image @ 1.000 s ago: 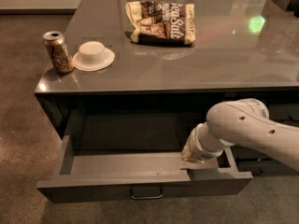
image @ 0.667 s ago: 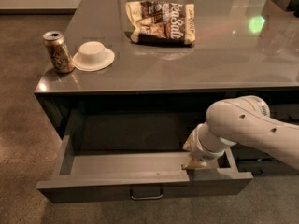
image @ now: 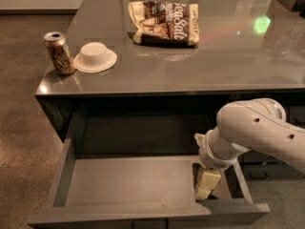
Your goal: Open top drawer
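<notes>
Counter [image: 190, 66]: our landmark. Drawer [image: 133, 187] stands far out below counter's front edge. Arm [image: 257, 128] enters from counter's right, elbow bent, wrist pointing down. Gripper [image: 207, 185] hangs inside drawer, forward of counter's edge, by front right corner; its jaws are wide open. On counter: bag [image: 164, 23] rear centre; bowl [image: 95, 56], can [image: 58, 52] at left.

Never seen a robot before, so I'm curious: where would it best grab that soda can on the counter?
Probably grip the can around its round middle, coming from the front or left: it stands upright at a corner of the counter, and the white bowl crowds its right side. The tool is down inside the open top drawer, near its right front.
</notes>
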Robot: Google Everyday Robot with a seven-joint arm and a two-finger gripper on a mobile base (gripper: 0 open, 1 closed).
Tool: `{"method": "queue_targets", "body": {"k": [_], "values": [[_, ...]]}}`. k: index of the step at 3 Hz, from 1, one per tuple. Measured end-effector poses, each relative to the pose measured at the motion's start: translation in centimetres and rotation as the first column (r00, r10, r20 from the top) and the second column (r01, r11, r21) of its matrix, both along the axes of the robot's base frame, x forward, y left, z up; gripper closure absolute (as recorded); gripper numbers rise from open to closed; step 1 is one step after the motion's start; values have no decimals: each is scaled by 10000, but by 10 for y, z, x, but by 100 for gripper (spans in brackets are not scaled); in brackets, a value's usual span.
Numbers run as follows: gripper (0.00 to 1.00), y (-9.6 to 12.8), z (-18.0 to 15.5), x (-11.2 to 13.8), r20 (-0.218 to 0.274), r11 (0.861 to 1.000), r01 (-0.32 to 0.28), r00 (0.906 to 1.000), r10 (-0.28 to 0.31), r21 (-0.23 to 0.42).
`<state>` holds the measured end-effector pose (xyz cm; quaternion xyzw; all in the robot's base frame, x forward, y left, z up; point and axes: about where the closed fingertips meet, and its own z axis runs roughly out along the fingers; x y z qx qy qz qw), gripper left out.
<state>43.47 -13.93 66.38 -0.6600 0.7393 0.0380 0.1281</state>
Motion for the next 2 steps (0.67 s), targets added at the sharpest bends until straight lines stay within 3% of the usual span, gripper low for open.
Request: {"method": "queue_targets", "body": {"k": [1,2], "values": [[0,0,17,-8,494,9998,187,9986,-190,80],[0,0,18,-7,541,9998,204,9983,-208,79]]}}
